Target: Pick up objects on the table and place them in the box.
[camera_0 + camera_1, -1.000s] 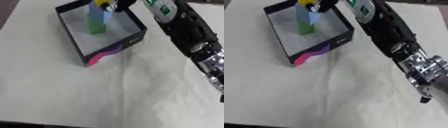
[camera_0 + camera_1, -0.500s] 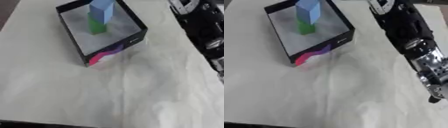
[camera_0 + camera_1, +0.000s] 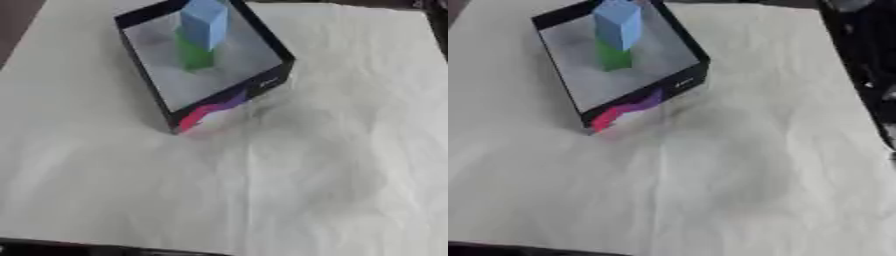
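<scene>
Inside box (image 3: 223, 102), blue block (image 3: 204, 22) atop green block (image 3: 193, 54), right-eye edge dark arm (image 3: 866, 60), robot hand state untellable

Black box (image 3: 271, 80) — pink-purple streak; blue block (image 3: 204, 22), green block (image 3: 194, 54).

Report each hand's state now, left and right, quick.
Left hand: not in view.
Right hand: not in view; only a blurred dark arm shows at the right edge, apart from the box.
</scene>
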`<control>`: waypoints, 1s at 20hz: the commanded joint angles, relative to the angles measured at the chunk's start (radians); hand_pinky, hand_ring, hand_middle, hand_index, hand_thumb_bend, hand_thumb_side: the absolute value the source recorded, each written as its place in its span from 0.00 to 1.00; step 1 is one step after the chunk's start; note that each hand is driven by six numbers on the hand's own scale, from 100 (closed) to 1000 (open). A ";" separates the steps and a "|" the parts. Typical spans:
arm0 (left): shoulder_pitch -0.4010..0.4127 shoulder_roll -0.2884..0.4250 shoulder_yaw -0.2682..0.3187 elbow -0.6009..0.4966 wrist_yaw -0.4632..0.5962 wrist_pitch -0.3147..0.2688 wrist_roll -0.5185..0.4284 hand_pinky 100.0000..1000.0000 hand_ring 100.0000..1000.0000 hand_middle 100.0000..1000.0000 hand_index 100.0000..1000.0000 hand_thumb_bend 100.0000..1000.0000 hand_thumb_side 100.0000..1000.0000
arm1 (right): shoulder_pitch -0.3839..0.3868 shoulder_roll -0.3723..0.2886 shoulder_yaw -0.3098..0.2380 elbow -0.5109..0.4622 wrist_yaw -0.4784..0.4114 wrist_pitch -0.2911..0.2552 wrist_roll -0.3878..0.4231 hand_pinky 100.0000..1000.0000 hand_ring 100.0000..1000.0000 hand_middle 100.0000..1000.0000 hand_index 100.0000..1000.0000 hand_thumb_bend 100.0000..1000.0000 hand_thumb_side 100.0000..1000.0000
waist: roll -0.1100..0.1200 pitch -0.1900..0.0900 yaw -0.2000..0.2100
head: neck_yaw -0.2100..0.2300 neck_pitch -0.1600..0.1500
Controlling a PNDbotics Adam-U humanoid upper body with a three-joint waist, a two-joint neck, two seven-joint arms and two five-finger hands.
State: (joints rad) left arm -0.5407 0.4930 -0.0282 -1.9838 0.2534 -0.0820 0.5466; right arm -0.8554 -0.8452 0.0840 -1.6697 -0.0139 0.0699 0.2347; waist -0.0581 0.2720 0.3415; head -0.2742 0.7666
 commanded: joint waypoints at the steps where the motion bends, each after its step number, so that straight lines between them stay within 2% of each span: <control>1: -0.018 0.022 0.004 -0.016 -0.003 -0.002 -0.001 0.70 0.59 0.74 0.81 0.39 0.42 | -0.023 -0.033 0.010 -0.027 -0.004 0.024 0.008 0.90 0.77 0.70 0.84 0.05 0.00 | 0.006 -0.032 0.004 | 0.000 -0.008; 5: -0.033 0.017 -0.001 -0.016 -0.004 -0.011 -0.014 0.70 0.59 0.74 0.81 0.39 0.41 | -0.040 0.019 0.077 0.050 0.124 0.019 0.055 0.90 0.77 0.69 0.83 0.07 0.00 | 0.006 -0.024 0.020 | -0.017 -0.012; 10: -0.044 0.008 -0.005 -0.016 0.000 -0.012 -0.020 0.70 0.59 0.74 0.81 0.39 0.42 | -0.037 0.103 0.164 0.165 0.338 -0.042 0.111 0.89 0.78 0.72 0.84 0.14 0.12 | -0.003 -0.017 0.036 | -0.032 -0.014; 15: -0.046 0.007 -0.005 -0.016 0.002 -0.010 -0.020 0.70 0.59 0.74 0.81 0.39 0.42 | -0.037 0.139 0.190 0.226 0.445 -0.111 0.155 0.91 0.84 0.77 0.89 0.26 0.11 | -0.008 -0.015 0.041 | -0.031 -0.013; 16: -0.046 0.006 -0.005 -0.016 0.003 -0.010 -0.020 0.70 0.59 0.74 0.81 0.39 0.42 | -0.037 0.140 0.191 0.231 0.457 -0.122 0.170 0.92 0.85 0.77 0.89 0.30 0.16 | -0.008 -0.015 0.041 | -0.031 -0.013; 17: -0.046 0.006 -0.005 -0.016 0.003 -0.010 -0.021 0.70 0.59 0.74 0.81 0.40 0.41 | -0.038 0.142 0.188 0.236 0.466 -0.129 0.186 0.93 0.87 0.78 0.90 0.32 0.29 | -0.009 -0.015 0.040 | -0.030 -0.012; 18: -0.046 0.005 -0.005 -0.016 0.004 -0.009 -0.020 0.70 0.59 0.74 0.81 0.39 0.42 | -0.038 0.143 0.184 0.240 0.468 -0.132 0.199 0.94 0.87 0.78 0.90 0.32 0.31 | -0.008 -0.015 0.040 | -0.029 -0.012; 19: -0.046 0.005 -0.005 -0.016 0.004 -0.009 -0.020 0.70 0.59 0.74 0.81 0.39 0.42 | -0.039 0.143 0.179 0.242 0.469 -0.132 0.205 0.95 0.87 0.78 0.91 0.28 0.42 | -0.008 -0.014 0.039 | -0.028 -0.011; 20: -0.046 0.005 -0.005 -0.016 0.005 -0.008 -0.020 0.70 0.59 0.74 0.81 0.39 0.42 | -0.041 0.142 0.173 0.243 0.471 -0.129 0.204 0.95 0.88 0.78 0.91 0.25 0.45 | -0.008 -0.014 0.038 | -0.027 -0.010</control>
State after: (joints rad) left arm -0.5717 0.4830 -0.0394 -1.9854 0.2550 -0.0902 0.5276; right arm -0.8786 -0.6883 0.2752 -1.4250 0.4477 -0.0556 0.4296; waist -0.0592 0.2731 0.3805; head -0.3018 0.7615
